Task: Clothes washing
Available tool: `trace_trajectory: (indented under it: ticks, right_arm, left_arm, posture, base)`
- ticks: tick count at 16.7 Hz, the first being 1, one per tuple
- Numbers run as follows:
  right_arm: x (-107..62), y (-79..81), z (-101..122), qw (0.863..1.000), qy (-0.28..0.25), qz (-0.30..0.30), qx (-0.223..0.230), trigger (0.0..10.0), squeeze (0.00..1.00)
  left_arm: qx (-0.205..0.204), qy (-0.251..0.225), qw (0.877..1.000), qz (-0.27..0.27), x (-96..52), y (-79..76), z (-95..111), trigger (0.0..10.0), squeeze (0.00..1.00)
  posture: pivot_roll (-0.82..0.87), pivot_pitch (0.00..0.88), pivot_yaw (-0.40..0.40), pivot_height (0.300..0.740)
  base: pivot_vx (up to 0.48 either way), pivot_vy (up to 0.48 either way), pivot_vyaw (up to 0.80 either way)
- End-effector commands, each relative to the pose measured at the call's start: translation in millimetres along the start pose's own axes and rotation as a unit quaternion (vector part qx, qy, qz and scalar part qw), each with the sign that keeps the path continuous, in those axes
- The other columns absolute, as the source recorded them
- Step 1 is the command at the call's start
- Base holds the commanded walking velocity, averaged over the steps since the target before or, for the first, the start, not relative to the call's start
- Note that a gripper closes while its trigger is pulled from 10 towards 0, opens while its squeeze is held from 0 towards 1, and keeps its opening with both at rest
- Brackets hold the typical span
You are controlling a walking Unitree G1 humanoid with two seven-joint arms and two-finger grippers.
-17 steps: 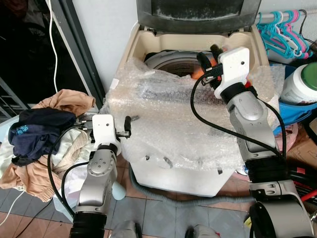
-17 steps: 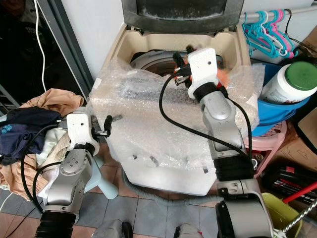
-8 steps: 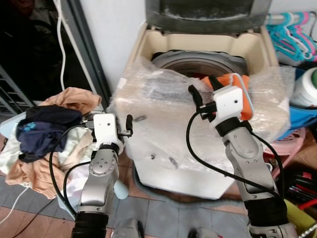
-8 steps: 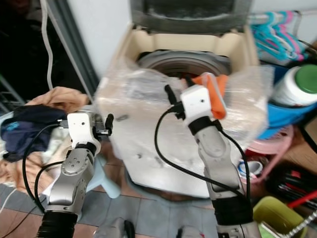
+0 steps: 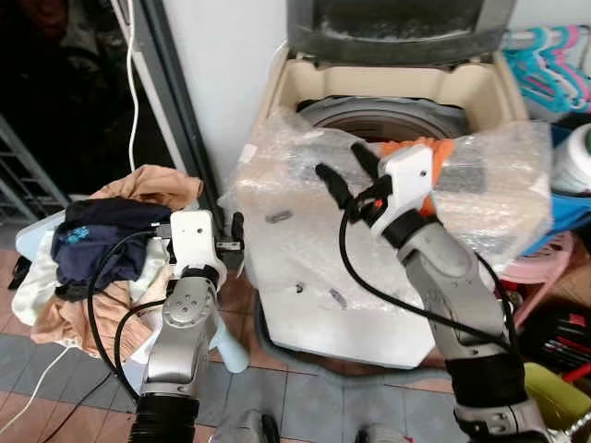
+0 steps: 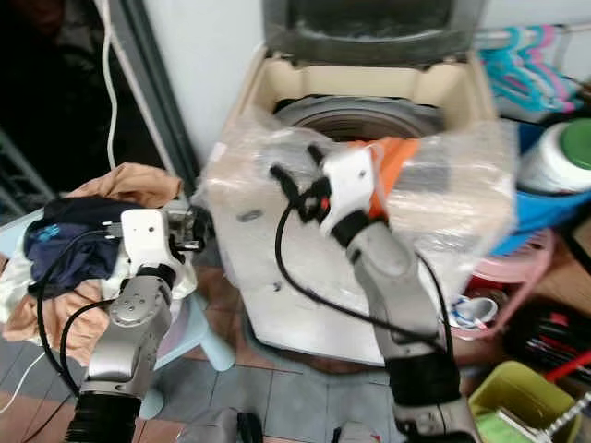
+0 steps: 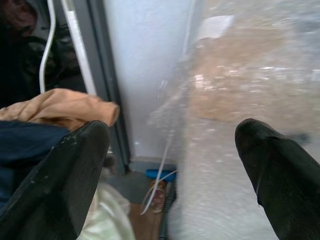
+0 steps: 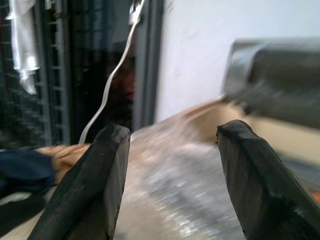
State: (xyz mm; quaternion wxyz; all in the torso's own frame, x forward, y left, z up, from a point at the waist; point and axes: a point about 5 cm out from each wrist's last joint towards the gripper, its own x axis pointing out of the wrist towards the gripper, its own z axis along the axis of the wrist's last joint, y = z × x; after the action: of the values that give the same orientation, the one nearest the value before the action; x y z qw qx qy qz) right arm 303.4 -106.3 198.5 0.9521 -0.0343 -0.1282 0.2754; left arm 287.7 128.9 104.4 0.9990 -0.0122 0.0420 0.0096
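Note:
A top-loading washing machine (image 5: 388,101) stands with its lid up and bubble wrap (image 5: 305,240) draped over its front. An orange cloth (image 5: 441,148) lies on the wrap at the drum's front rim. In front of the machine, left of that cloth, my right gripper (image 5: 346,171) is open with nothing between its fingers (image 8: 90,195). My left gripper (image 5: 201,221) is open beside the machine's left side, next to a pile of clothes. A navy garment (image 5: 102,245) lies on top of that pile and a tan garment (image 7: 60,105) sits behind it.
A dark door frame (image 5: 175,111) and a white cable (image 5: 134,83) are at the left. Right of the machine are turquoise hangers (image 5: 554,65), a white jar (image 5: 574,157), a pink stool (image 5: 545,268) and a yellow-green bin (image 6: 517,397). The floor is tiled.
The camera has shifted. My right gripper has drawn back from over the drum and swung left; the orange cloth stays at the rim. The left arm has held its place by the pile.

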Motion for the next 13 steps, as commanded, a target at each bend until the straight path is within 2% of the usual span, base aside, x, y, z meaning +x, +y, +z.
trace_trajectory:
  ticks: [1,2,4,5,6,8,10,12,13]
  right_arm:
    - [2.2,-0.3,11,0.999,-0.022,-0.010,-0.024,10.0,1.00]
    - [1.8,-0.9,11,0.999,-0.024,-0.015,-0.027,10.0,1.00]
    - [-4.2,10.3,-1,1.000,0.006,0.014,0.023,10.0,1.00]
    - [-8.1,3.2,-3,0.999,0.002,-0.025,-0.028,10.0,1.00]
    - [-8.3,-16.6,0,0.990,-0.003,-0.088,-0.110,10.0,1.00]
    - [-6.6,-32.7,7,0.962,-0.014,-0.100,-0.254,10.0,1.00]
    - [-4.3,-47.9,14,0.938,-0.014,-0.102,-0.330,10.0,1.00]
    - [-2.1,-51.6,18,0.927,-0.027,-0.094,-0.362,10.0,1.00]
    - [0.1,-52.1,21,0.913,-0.038,-0.090,-0.395,10.0,1.00]
  left_arm:
    - [0.007,-0.006,1.000,-0.001,0.1,1.2,2,10.0,0.00]
    - [0.008,-0.006,1.000,-0.002,0.0,1.0,2,10.0,0.00]
    - [0.007,-0.003,1.000,-0.010,-0.2,-0.1,1,10.0,0.00]
    - [0.006,-0.004,1.000,-0.014,-0.1,-1.0,1,10.0,0.00]
    - [0.007,-0.006,1.000,-0.015,0.0,-1.6,2,10.0,0.00]
    - [0.008,-0.006,1.000,-0.014,-0.2,-1.4,2,10.0,0.00]
    - [0.012,-0.008,1.000,-0.012,-0.8,0.1,2,10.0,0.00]
    - [0.015,-0.009,1.000,-0.008,-1.1,0.9,2,10.0,0.00]
    - [0.016,-0.009,1.000,-0.006,-1.9,2.1,2,10.0,0.00]
  posture:
    - [-0.06,0.000,0.067,0.740]
    - [-0.06,0.000,0.067,0.740]
    - [-0.07,0.000,0.076,0.740]
    - [-0.07,0.000,0.078,0.740]
    - [-0.07,0.000,0.083,0.740]
    - [-0.07,0.000,0.086,0.740]
    - [-0.06,0.000,0.086,0.740]
    - [-0.06,0.000,0.087,0.740]
    - [-0.06,0.000,0.090,0.740]
  base:
    - [0.000,0.000,0.00]
    - [0.000,0.000,0.00]
    - [0.000,0.000,0.00]
    - [0.000,0.000,0.00]
    - [0.000,0.000,0.00]
    - [0.000,0.000,0.00]
    - [0.000,0.000,0.00]
    - [0.000,0.000,0.00]
    - [0.000,0.000,0.00]
